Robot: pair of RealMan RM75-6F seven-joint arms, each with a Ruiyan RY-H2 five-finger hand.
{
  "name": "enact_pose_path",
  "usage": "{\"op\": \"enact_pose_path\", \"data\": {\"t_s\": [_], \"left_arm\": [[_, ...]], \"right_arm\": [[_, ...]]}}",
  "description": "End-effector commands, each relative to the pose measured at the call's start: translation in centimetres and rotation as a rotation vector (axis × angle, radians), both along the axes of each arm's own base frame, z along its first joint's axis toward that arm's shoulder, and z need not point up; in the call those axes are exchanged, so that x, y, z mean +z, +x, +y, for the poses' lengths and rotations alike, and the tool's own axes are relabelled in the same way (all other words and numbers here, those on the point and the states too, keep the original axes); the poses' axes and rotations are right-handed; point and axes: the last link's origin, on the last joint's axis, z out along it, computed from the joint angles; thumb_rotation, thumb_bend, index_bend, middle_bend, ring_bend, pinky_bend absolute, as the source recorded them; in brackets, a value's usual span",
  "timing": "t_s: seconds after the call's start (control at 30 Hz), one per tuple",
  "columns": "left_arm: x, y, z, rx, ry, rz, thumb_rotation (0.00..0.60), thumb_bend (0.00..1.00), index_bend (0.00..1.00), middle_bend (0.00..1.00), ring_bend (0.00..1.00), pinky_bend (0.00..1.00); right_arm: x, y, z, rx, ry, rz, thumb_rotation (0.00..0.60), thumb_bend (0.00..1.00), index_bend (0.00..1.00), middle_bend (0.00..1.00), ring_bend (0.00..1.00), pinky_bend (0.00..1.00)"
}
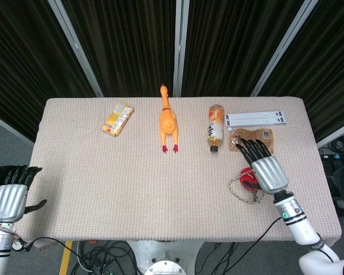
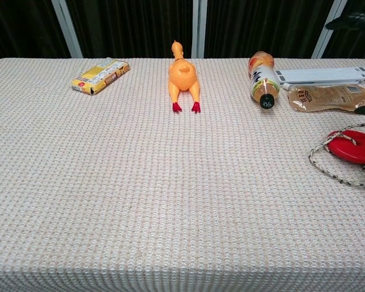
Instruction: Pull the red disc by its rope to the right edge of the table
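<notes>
Head view: my right hand (image 1: pixel 266 169) hovered over the red disc (image 1: pixel 250 179) at lower right, fingers spread, holding nothing. Rope (image 1: pixel 239 190) lay slack, looped left of the disc. Risk: grabbing a slack loop, I judged, and the disc wouldn't follow.
</notes>
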Motion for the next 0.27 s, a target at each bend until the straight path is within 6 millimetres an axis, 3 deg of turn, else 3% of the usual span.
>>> {"op": "enact_pose_path", "data": {"t_s": [0.03, 0.27], "left_arm": [[0.0, 0.3, 0.1, -0.014, 0.01, -0.008, 0.6, 0.02, 0.19, 0.18, 0.1, 0.14], [0.4, 0.4, 0.0, -0.025, 0.011, -0.003, 0.6, 0.02, 0.19, 0.17, 0.1, 0.14]], "right_arm": [[2.7, -3.9, 3.5, -0.039, -0.102, -0.01, 0.6, 0.0, 0.0, 0.0, 0.0, 0.0], [4.6, -9.7, 8.3, -0.21, -0.24, 0.038, 0.6, 0.0, 0.0, 0.0, 0.0, 0.0]]}}
